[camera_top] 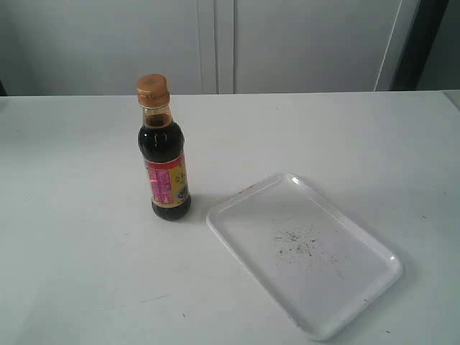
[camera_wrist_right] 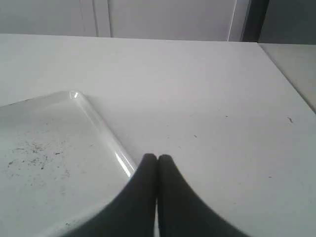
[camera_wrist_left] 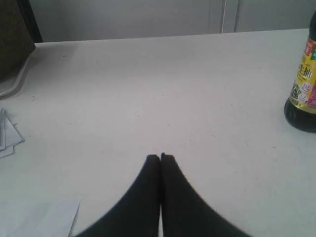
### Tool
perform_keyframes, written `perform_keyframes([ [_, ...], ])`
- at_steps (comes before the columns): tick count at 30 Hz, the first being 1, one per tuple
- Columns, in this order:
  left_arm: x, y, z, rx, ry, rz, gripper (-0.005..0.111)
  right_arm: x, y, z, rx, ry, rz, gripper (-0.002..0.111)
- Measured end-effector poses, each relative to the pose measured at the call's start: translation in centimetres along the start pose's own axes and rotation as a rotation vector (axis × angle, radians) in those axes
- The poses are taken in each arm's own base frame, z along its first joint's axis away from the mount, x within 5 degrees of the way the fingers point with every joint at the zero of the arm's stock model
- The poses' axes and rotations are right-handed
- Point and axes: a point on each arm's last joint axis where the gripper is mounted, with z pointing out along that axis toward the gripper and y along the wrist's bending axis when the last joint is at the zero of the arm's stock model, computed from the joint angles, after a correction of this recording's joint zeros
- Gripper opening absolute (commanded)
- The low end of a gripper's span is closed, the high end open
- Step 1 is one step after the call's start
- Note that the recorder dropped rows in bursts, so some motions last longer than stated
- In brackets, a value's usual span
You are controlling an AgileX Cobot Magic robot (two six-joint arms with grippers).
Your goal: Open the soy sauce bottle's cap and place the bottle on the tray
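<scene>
The soy sauce bottle (camera_top: 167,169) stands upright on the white table, left of centre, its orange-tan cap (camera_top: 153,89) closed on the neck. To its right lies the white tray (camera_top: 345,287), bare except for dark specks at its centre. Neither gripper shows in the exterior view. My left gripper (camera_wrist_left: 160,157) is shut with nothing in it, and the bottle's lower part (camera_wrist_left: 302,94) sits well off to one side at that view's edge. My right gripper (camera_wrist_right: 157,157) is shut and holds nothing, hovering beside the tray's rim (camera_wrist_right: 101,129).
White cabinet doors (camera_top: 215,43) stand behind the table. In the left wrist view some paper sheets (camera_wrist_left: 34,217) lie on the table and a dark object (camera_wrist_left: 12,39) sits on a pale tray at the far corner. The table's side edge (camera_wrist_right: 284,74) shows in the right wrist view.
</scene>
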Motion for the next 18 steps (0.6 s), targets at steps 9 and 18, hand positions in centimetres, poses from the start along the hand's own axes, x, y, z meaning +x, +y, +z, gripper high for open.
perform_keyframes([
  [9,-0.9,0.2,0.0,-0.017,-0.102,0.002,0.000,0.0,0.0,0.0,0.000,0.000,0.000,0.000],
  [18,-2.9,0.5,-0.5,-0.038,-0.322,-0.101,0.000,0.0,0.0,0.0,0.000,0.000,0.000,0.000],
])
